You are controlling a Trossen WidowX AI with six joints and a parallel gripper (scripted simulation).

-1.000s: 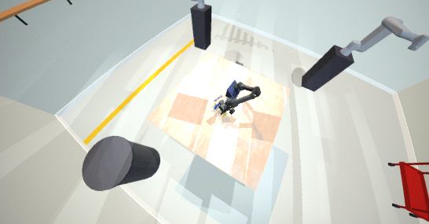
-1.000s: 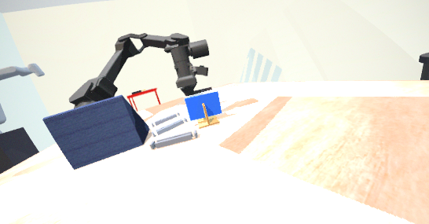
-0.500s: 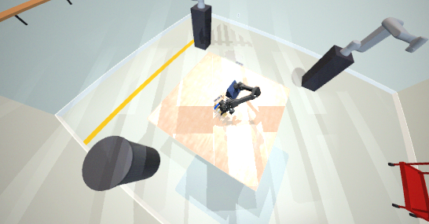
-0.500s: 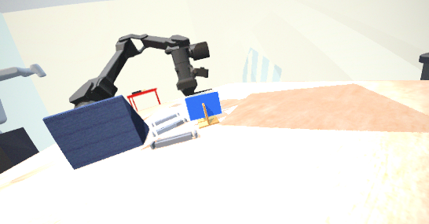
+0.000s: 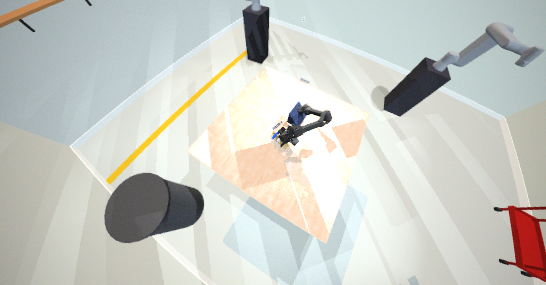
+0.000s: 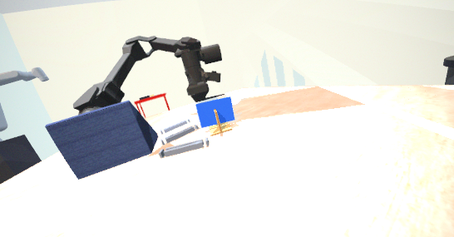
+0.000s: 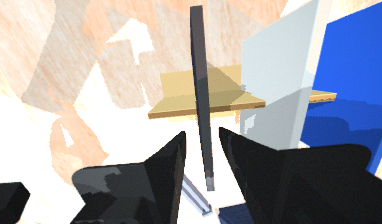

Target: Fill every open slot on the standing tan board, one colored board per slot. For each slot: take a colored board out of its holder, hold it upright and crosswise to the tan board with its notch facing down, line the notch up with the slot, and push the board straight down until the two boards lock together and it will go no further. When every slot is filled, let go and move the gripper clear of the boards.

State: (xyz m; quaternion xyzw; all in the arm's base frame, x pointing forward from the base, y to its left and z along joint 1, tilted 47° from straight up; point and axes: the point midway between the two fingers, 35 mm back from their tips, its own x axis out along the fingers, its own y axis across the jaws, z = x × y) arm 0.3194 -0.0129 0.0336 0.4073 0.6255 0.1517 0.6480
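Across the tan board (image 6: 218, 122) (image 7: 207, 104), the black board (image 7: 198, 75) stands upright beside the white board (image 7: 278, 65) and blue board (image 6: 215, 111) (image 7: 349, 65), presumably slot-supported, while the jaws (image 5: 283, 138) (image 6: 202, 99) stand apart around its edge, apparently releasing it after insertion

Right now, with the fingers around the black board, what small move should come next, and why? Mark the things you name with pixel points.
Probably ease the fingers (image 5: 285, 137) (image 6: 199, 97) straight up, off the black board (image 6: 216, 96) (image 7: 200, 90). They stand open, with a gap on each side, and that board already sits crosswise on the tan board (image 6: 217, 118) (image 7: 227, 105). The pale board (image 7: 274, 75) stands close by, so a sideways exit looks riskier.
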